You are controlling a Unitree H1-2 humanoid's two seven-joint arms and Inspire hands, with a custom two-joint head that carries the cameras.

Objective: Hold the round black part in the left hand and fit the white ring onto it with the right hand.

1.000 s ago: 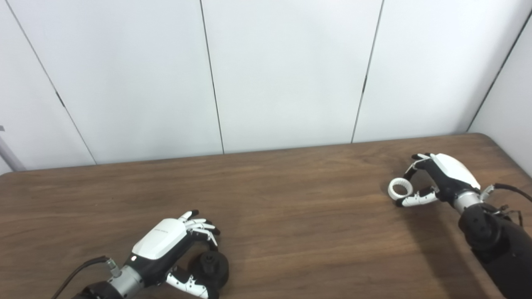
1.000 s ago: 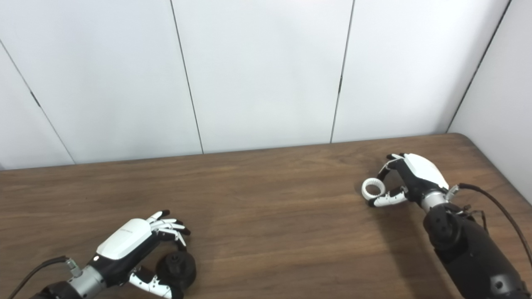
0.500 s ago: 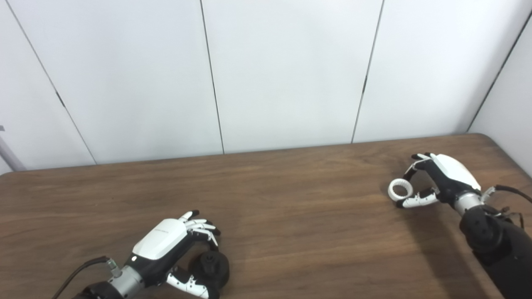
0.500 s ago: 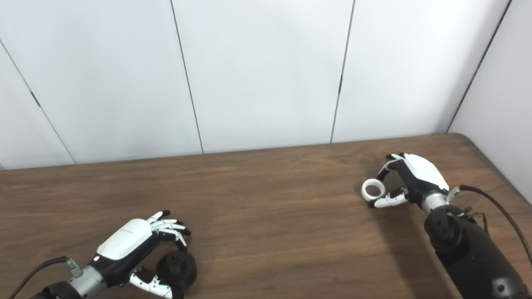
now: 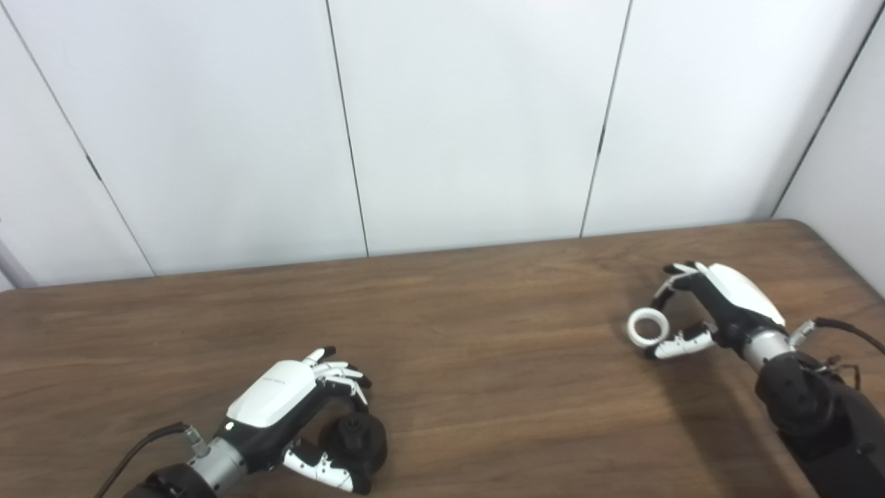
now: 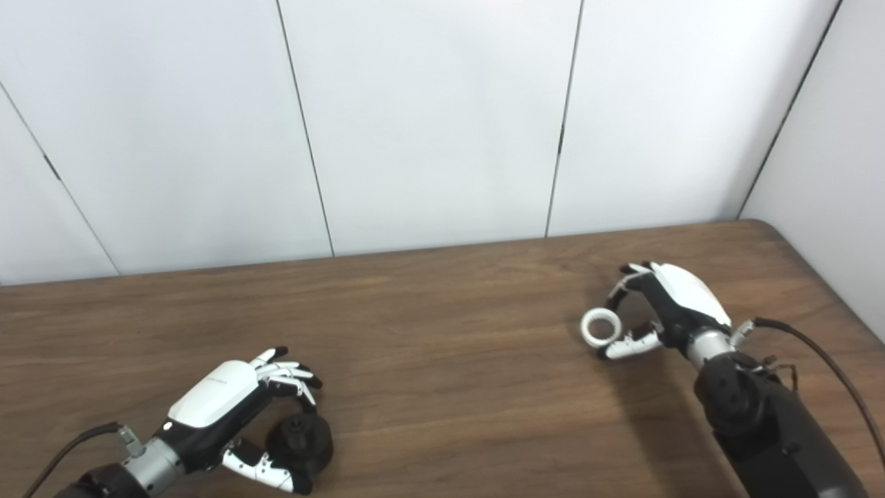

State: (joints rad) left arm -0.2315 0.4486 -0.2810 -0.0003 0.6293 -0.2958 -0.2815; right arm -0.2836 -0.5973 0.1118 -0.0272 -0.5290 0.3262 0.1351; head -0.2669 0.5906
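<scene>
The round black part (image 5: 359, 443) sits low on the wooden table (image 5: 484, 360) near its front left edge. My left hand (image 5: 276, 408) is cupped around it, fingers curled over its top and thumb wrapped under its near side. At the right, my right hand (image 5: 722, 304) pinches the white ring (image 5: 646, 326) between fingertips and thumb, the ring's hole facing roughly towards me. The ring hangs just above the table. The two hands are far apart, with a wide stretch of table between them.
White wall panels (image 5: 470, 117) rise directly behind the table's far edge. The table's rounded right corner (image 5: 809, 228) lies just beyond my right hand. Cables trail from both wrists.
The camera has shifted slightly. My right hand has carried the white ring a little left and nearer. My left hand stays wrapped round the black part, nudged slightly right.
</scene>
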